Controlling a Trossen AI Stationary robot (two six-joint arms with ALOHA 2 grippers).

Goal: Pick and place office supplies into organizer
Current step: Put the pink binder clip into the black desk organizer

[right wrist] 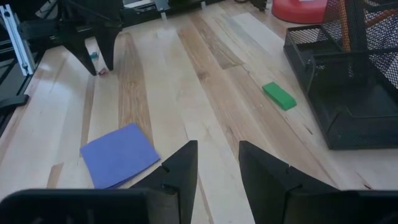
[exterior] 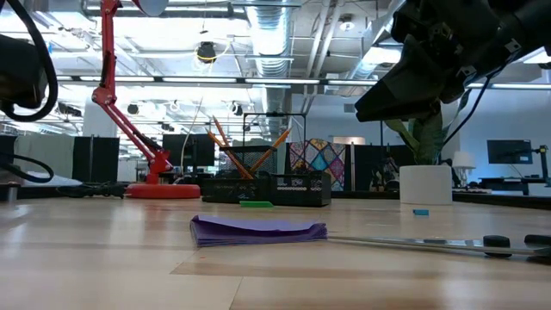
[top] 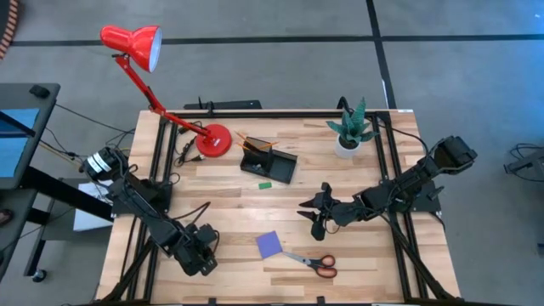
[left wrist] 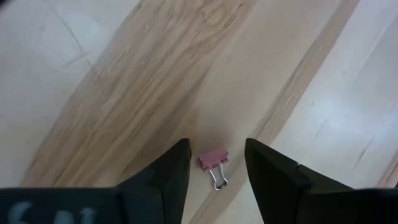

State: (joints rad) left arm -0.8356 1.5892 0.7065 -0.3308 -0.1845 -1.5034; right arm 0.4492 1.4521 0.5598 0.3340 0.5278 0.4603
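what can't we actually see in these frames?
- Binder clip: shows only in the two wrist views between the open left gripper; in the high view the arm covers it.
- Organizer contents: too small from above; mesh wall hides them in the low view, apart from the pencils.
- Scissors: handles cut off by the low view's right edge.
- Right gripper: open jaws, hovering; nothing between them.
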